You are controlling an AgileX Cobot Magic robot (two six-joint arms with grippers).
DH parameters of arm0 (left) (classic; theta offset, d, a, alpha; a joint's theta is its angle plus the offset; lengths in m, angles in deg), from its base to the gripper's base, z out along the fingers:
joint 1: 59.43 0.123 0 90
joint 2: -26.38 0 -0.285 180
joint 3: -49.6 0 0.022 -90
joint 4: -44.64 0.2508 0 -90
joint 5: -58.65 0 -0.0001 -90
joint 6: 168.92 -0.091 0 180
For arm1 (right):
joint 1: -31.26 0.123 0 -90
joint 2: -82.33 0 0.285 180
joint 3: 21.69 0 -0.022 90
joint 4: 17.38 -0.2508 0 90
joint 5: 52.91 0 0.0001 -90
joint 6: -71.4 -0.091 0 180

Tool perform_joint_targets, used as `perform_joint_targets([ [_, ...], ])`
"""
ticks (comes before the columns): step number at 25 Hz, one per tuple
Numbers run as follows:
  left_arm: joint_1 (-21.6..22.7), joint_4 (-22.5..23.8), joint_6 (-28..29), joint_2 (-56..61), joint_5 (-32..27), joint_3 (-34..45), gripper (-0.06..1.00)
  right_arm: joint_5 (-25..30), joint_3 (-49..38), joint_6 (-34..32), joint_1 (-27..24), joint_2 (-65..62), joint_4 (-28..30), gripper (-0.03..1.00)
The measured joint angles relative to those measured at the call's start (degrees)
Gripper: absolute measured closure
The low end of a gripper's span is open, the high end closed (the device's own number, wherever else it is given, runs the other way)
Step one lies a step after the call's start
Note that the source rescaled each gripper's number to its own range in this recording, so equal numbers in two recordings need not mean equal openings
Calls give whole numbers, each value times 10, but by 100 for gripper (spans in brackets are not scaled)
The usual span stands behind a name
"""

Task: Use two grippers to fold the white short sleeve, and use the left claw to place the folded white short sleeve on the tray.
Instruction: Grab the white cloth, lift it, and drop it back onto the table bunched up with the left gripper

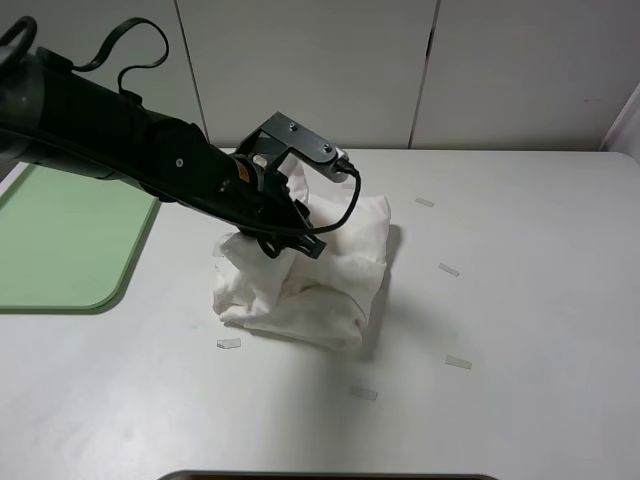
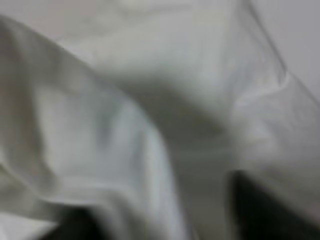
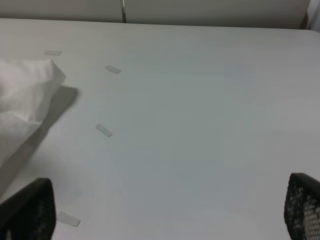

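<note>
White short sleeve [image 1: 300, 285] lies bunched under left claw [image 1: 291, 241], near tray [image 1: 60, 240].

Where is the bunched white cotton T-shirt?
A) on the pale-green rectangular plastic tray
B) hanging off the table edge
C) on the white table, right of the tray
C: the white cotton T-shirt lies bunched on the white table, apart from the pale-green rectangular plastic tray to its left.

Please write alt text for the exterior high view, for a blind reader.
A black robot arm's two-fingered left claw meets the top of a bunched white cotton T-shirt on a white table. A pale-green plastic tray lies apart, at the left.
</note>
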Motion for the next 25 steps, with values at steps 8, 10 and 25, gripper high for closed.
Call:
perform_joint_targets([
  [8, 0, -1, 1, -4, 67, 0, -4, 0, 0, 0, 0, 0, 0, -3],
  [10, 0, -1, 1, -4, 67, 0, -5, 0, 0, 0, 0, 0, 0, -3],
  [25, 0, 4, 1, 105, -151, -65, -5, 0, 0, 0, 0, 0, 0, -3],
])
